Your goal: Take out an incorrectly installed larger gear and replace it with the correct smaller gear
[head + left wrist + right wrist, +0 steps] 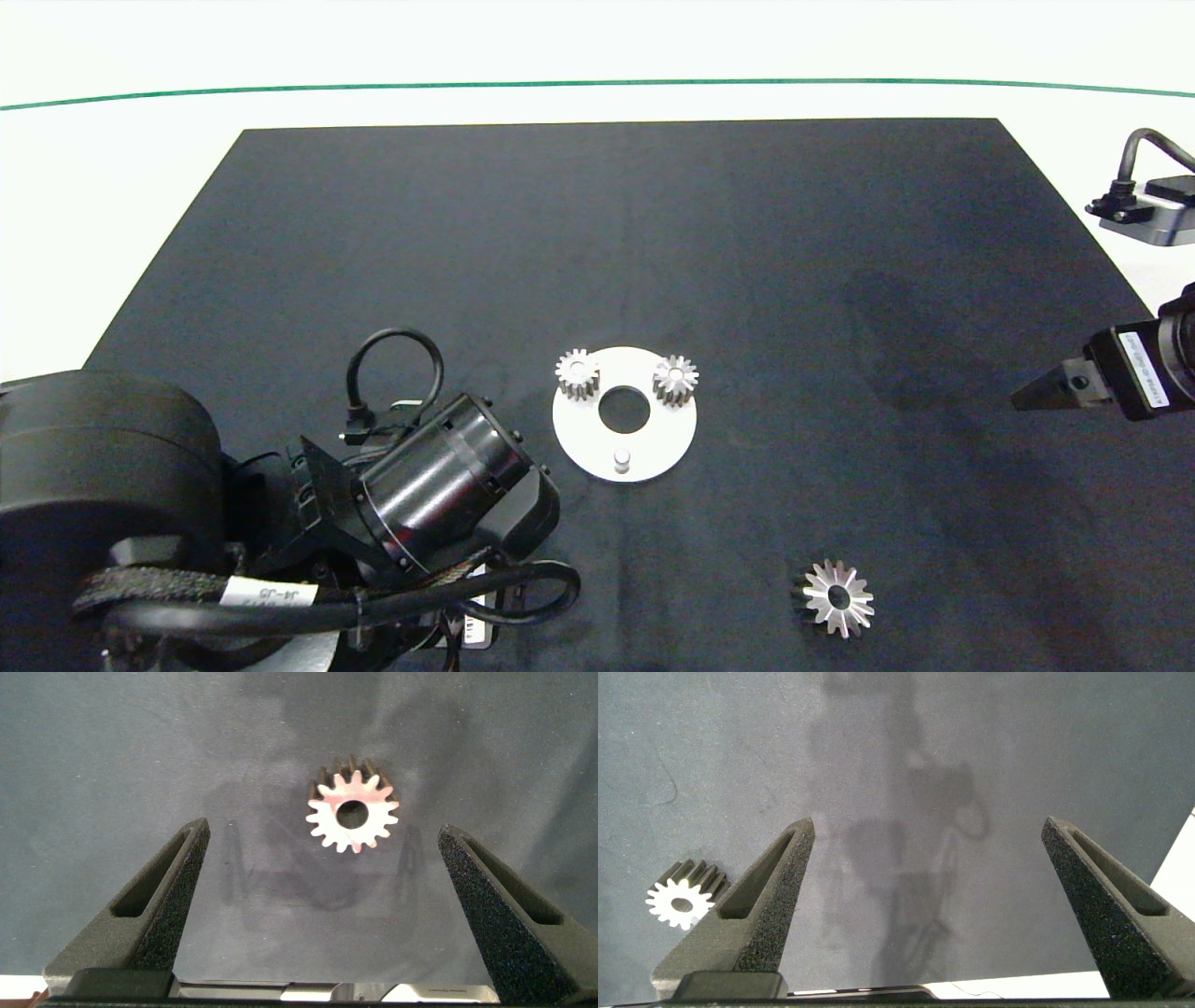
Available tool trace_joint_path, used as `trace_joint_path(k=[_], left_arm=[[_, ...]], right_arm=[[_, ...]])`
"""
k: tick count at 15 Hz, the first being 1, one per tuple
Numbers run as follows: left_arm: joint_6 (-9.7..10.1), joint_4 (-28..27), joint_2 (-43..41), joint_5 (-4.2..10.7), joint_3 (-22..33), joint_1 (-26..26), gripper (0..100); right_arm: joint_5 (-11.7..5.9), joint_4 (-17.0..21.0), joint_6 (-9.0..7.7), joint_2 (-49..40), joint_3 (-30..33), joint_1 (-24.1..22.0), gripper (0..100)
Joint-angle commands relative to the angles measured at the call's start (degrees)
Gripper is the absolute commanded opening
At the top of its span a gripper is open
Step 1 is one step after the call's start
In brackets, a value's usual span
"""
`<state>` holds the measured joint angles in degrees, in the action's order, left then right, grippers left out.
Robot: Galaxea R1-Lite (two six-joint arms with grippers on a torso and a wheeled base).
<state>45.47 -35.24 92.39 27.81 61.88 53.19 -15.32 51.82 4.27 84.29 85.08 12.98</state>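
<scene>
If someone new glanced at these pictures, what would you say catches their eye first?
Probably the white disc at mid-mat, two small gears on its far pegs and its near peg bare. Next, the larger gear lies alone on the mat's near right. The left pincer hangs open above the smaller gear; the right pincer waits open at the right edge.

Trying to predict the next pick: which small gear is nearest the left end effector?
The smaller gear, lying loose on the dark mat between the left end effector's open fingers; the other two small gears sit on the white disc.
</scene>
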Motion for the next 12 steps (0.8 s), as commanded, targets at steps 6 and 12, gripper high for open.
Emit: trace_joint_path(k=[6,12], left_arm=[[0.23,4.9,2.4,-1.53,-2.0,-0.2,100],[-0.03,8.9,3.6,-1.62,-4.1,-0.2,96]], right_arm=[[-0.06,0.3,0.04,0.2,-0.1,0.0,100],[-0.06,0.2,-0.05,0.3,-0.3,0.0,100]])
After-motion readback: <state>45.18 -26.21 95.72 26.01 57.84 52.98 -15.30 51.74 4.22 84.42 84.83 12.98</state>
